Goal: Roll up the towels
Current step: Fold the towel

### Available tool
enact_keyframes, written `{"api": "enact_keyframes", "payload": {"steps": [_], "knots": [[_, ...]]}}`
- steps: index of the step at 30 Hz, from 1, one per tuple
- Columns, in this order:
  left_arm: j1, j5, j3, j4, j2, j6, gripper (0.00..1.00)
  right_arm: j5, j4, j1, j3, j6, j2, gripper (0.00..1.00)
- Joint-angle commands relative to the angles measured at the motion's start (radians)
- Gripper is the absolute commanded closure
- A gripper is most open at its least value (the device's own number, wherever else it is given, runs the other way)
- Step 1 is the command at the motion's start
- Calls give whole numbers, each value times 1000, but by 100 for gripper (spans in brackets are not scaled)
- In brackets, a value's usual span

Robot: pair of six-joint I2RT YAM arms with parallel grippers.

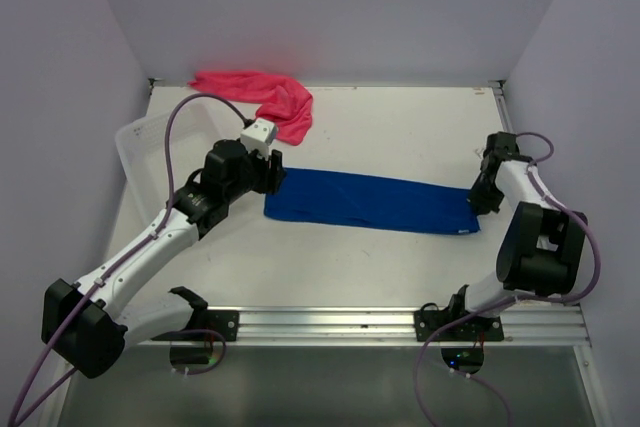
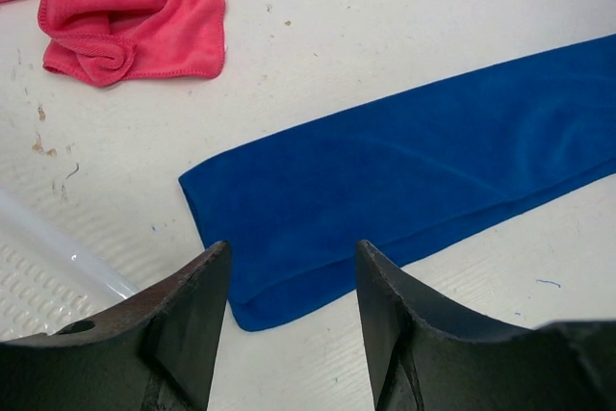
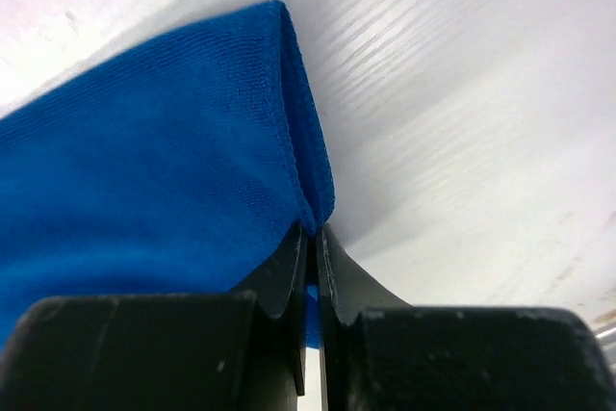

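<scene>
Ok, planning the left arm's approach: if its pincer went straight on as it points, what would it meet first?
Likely the bare white surface beyond the blue towel, the open left pincer pointing forward over the towel's end; depth is hard to judge.

A white surface (image 1: 400, 127) fills the enclosure, backed by 3 pale lilac walls (image 1: 330, 7). At its left edge sits a translucent white plastic basket (image 1: 140, 144); the left wrist view shows its slotted floor and clear rim. Small brown stains (image 2: 38, 144) mark the surface beside it. A grooved aluminium rail (image 1: 330, 322) runs along the near edge.
</scene>
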Motion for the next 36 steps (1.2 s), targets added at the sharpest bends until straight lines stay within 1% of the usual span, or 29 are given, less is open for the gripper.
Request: {"api": "enact_keyframes", "payload": {"steps": [1,3,7,9,10,15,17,18,19,22,23,25,26,31,36], "knots": [[-8,0,2,13,-20,10,42,126,-117,-4,117,-39,-98,100],[-11,5,2,13,-20,9,42,136,-129,-1,153,-33,-111,100],[-14,10,0,18,-17,7,42,235,-226,13,256,-48,-110,100],[-14,8,0,16,-22,9,42,276,-252,39,307,-57,-118,100],[-14,7,-1,16,-22,9,42,332,-270,56,322,-63,-127,100],[-14,5,-1,15,-22,10,42,465,-335,200,450,-69,-113,100],[-14,2,-3,13,-23,12,42,469,-374,263,509,-59,-90,100],[-14,1,-3,12,-22,12,42,469,-385,286,523,-56,-84,100],[-14,-3,-3,12,-22,12,42,469,-394,335,536,-47,-75,100],[-14,-6,-3,10,-22,14,42,442,-424,412,589,-16,-30,100],[-14,-6,-1,12,-22,14,42,437,-433,464,623,-8,6,100],[-14,-4,-1,12,-20,14,42,437,-468,521,663,15,46,100],[-14,-4,-1,12,-22,14,42,431,-476,573,701,21,71,100],[-14,-18,-3,9,-28,15,41,391,-508,752,810,87,232,100],[-14,-38,-4,7,-43,14,41,339,-513,863,940,124,367,100]]}}
